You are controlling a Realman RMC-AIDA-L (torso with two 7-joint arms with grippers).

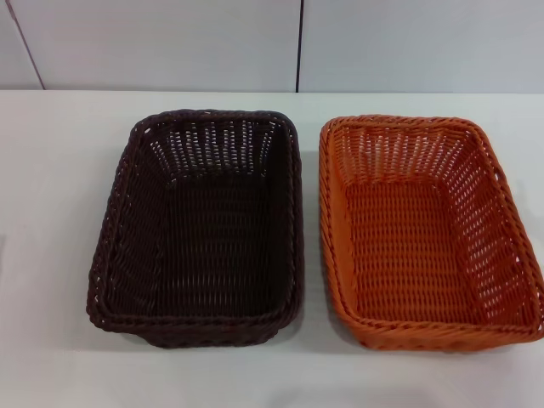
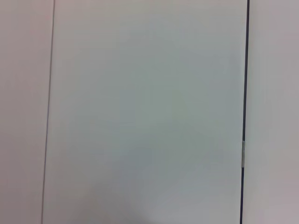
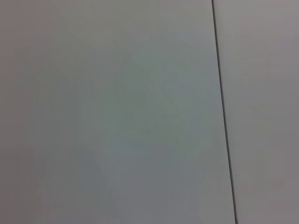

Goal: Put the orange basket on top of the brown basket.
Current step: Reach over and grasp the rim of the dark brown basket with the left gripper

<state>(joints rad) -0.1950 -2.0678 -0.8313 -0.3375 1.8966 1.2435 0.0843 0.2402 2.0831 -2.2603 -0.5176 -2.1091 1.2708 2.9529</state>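
The orange basket (image 1: pixel 429 229) sits upright on the white table at the right in the head view, open side up and empty. The brown basket (image 1: pixel 200 225) sits upright to its left, also empty. A narrow gap of table separates the two. Neither gripper shows in any view. Both wrist views show only pale wall panels with seams, and no basket.
The white table (image 1: pixel 51 212) runs under both baskets, with bare surface at the left and along the front. A pale panelled wall (image 1: pixel 170 42) with a dark vertical seam stands behind the table.
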